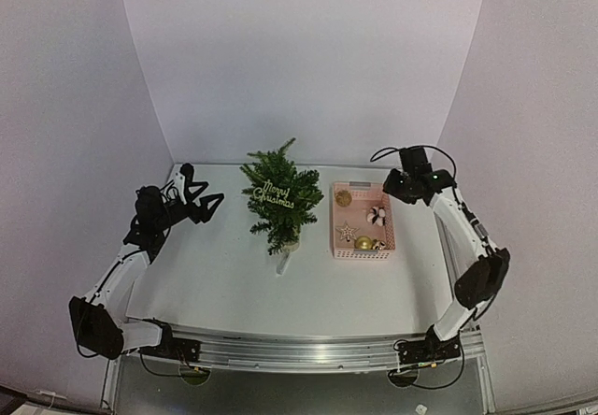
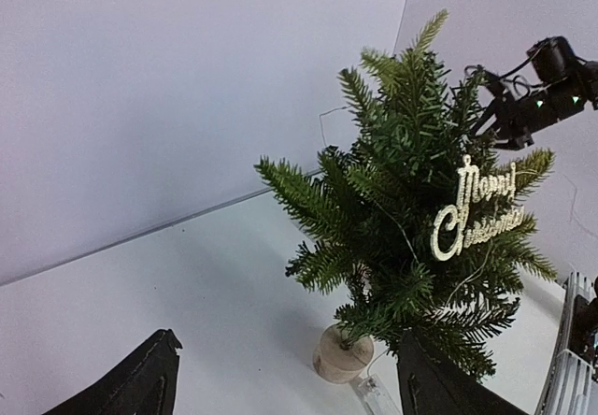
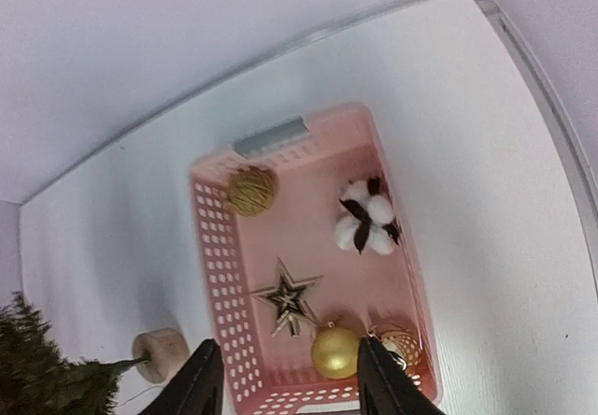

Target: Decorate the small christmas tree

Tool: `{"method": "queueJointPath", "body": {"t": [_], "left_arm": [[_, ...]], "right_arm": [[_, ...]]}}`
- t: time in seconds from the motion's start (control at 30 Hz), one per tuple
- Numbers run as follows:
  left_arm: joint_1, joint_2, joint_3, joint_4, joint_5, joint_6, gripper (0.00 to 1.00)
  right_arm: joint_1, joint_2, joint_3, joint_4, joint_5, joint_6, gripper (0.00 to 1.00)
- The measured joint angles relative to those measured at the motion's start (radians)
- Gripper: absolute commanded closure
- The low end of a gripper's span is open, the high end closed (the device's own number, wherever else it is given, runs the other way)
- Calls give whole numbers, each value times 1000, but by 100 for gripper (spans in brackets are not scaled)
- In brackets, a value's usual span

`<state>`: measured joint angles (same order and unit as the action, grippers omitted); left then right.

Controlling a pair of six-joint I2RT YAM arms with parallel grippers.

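The small christmas tree [image 1: 278, 195] stands mid-table on a pale round pot [image 2: 342, 354], with a gold "Merry Christmas" sign [image 2: 478, 207] hung on it. A pink basket [image 1: 363, 221] to its right holds a twine ball [image 3: 250, 190], a cotton flower [image 3: 367, 223], a star [image 3: 287, 296], a gold bauble [image 3: 335, 351] and a mesh ornament [image 3: 400, 345]. My left gripper [image 1: 207, 206] is open and empty, left of the tree. My right gripper [image 3: 290, 382] is open and empty, raised above the basket's far end.
A clear battery box [image 1: 282, 264] on a thin wire lies in front of the tree's pot. White walls enclose the table on three sides. A metal rail [image 1: 299, 350] runs along the near edge.
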<state>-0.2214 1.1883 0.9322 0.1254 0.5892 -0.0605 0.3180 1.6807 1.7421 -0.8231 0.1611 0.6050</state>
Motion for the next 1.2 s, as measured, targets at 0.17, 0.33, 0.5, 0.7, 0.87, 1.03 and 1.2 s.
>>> {"method": "queueJointPath", "body": {"t": [0.17,0.33,0.5,0.7,0.87,1.03,1.2], "left_arm": [[0,-1,-35,22,-39,-29,18],[0,4,-46,40,-61,-45,17],[0,26,-45,52,-74,-45,17],[0,57,-45,51,-87,-45,17],[1,71,-44,52,-94,-45,17],[3,82,-43,52,-95,-45,17],[3,85,-41,51,-95,-44,17]], "right_arm": [[-2,229,40,-77,-1,6,67],[-1,416,111,-119,4,6,71],[-1,566,217,-168,40,6,70],[-7,652,297,-190,97,10,69],[-16,699,318,-194,119,25,70],[-22,741,336,-199,124,28,74],[-23,755,359,-199,122,27,88]]}}
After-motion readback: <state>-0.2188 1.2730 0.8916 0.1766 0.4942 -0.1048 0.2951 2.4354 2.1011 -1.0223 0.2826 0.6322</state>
